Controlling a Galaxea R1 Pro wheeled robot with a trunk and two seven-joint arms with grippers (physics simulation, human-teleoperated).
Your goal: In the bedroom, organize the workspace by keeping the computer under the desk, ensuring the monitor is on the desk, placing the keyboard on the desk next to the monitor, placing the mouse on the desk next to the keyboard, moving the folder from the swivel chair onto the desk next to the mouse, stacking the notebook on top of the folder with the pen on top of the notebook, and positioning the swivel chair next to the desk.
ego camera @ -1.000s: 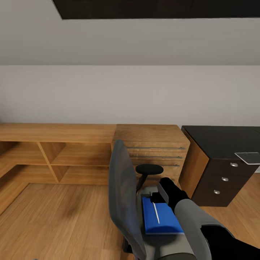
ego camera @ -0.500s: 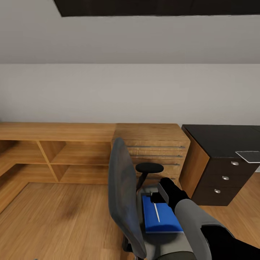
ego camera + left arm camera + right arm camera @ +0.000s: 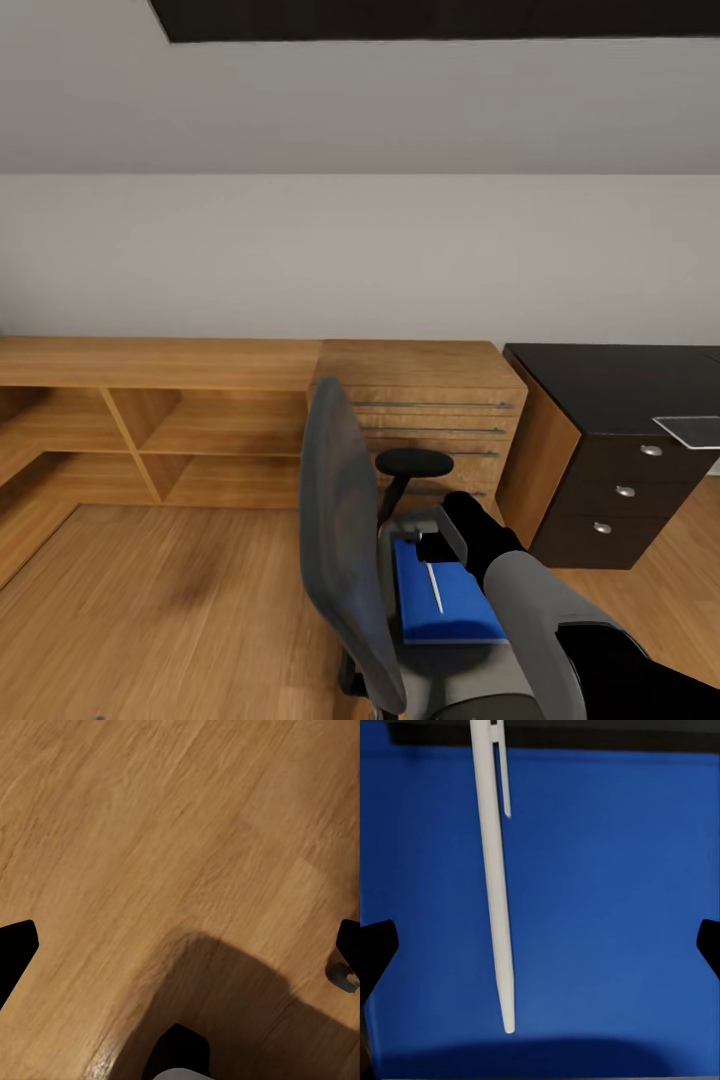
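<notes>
Nearest, the right pincer [image 3: 540, 945] hangs spread over the pen [image 3: 493, 877] lying on the blue folder [image 3: 445, 605] on the swivel chair [image 3: 345, 560], so both await transfer to the black table [image 3: 610, 390] far right.

Right arm reaching forward and down from lower right of head view, grey forearm, black wrist. Right tool [image 3: 540, 945] pointed straight down, fingers [image 3: 376, 949] spread wide, nothing gripped. Left tool [image 3: 180, 949] also aimed down, fingertips wide apart, nothing between.
</notes>
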